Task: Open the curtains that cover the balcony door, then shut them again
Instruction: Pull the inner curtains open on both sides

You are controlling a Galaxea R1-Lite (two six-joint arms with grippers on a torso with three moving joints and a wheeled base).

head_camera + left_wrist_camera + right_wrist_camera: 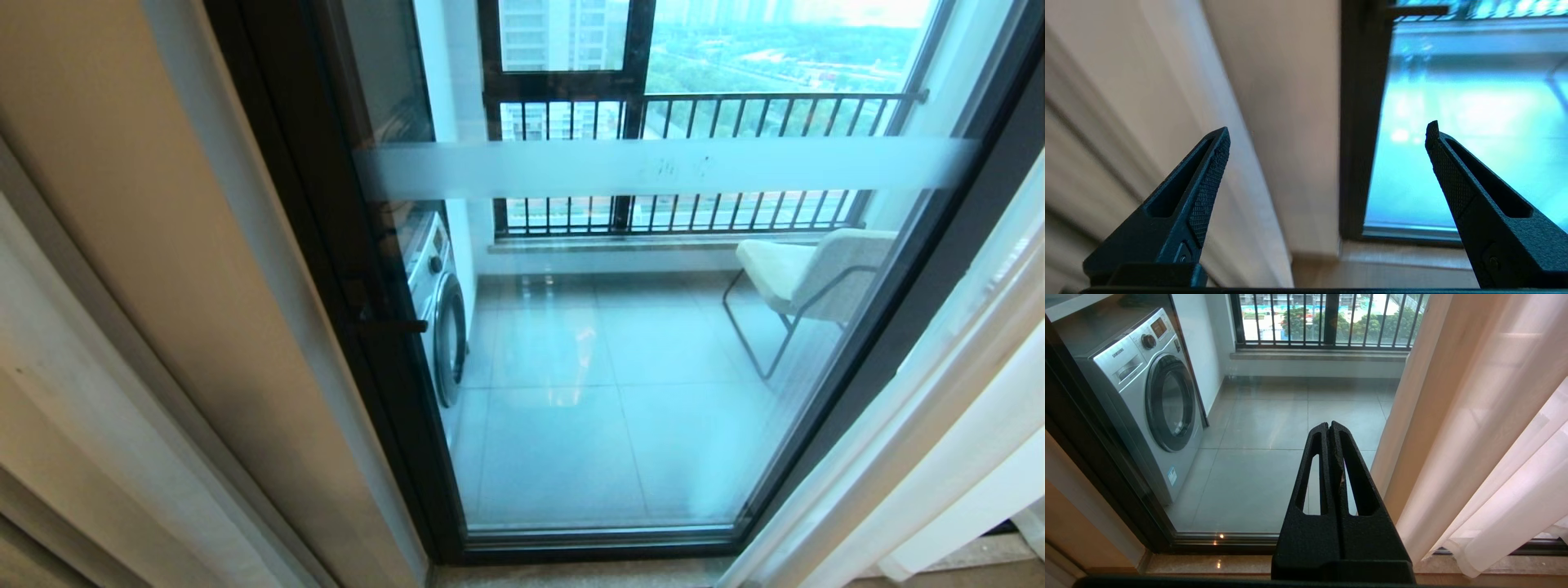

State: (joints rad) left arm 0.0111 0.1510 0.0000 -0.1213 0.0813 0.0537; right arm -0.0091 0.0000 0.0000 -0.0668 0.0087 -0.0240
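Sheer curtains (939, 425) hang bunched at four o'clock of the balcony door (620, 327); left gripper (1327, 130) gapes wide, right gripper (1329, 425) pinched closed, both empty.

Readable text: "SAMSUNG", brand lettering on the front panel of the washer (1147, 400), upper left beside its drawer. Small blue-and-white sticker (1172, 475) at the washer's lower front: print too small to read.
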